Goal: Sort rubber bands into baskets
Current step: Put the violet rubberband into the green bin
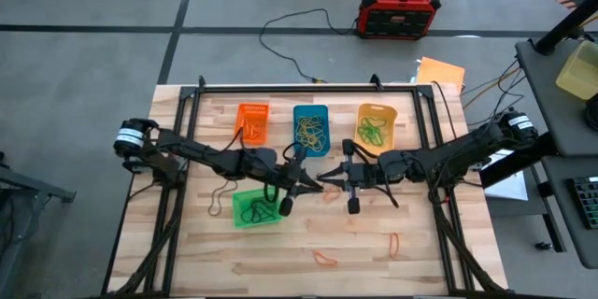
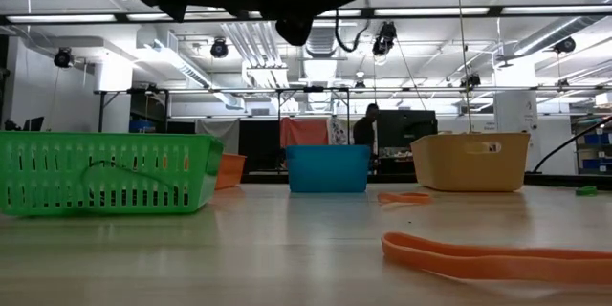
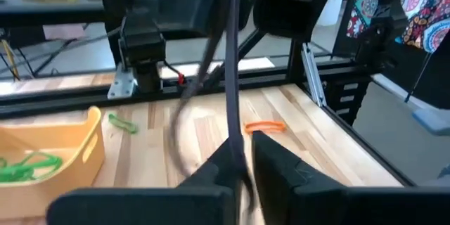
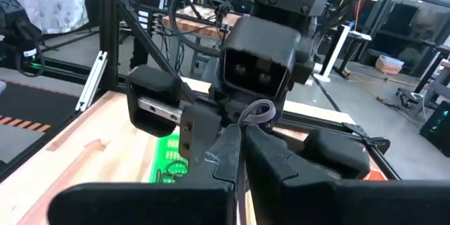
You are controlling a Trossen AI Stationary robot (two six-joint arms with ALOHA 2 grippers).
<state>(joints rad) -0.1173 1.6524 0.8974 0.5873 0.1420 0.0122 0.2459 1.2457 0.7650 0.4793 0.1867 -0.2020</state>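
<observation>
The middle of the pale wooden surface (image 1: 187, 262) is crowded: the left claw (image 1: 308, 183) and right claw (image 1: 329, 179) meet tip to tip there, leaving no gap to pass between them. Far of them, the small orange plastic basket (image 1: 253, 122), the blue plastic basket (image 1: 311, 129) and the yellow-orange plastic basket (image 1: 376, 124) stand in a row with narrow lanes between. The bright green plastic basket (image 1: 255, 208) blocks the near left. The near strip lies open, save two flat orange rubber bands (image 1: 325, 258).
</observation>
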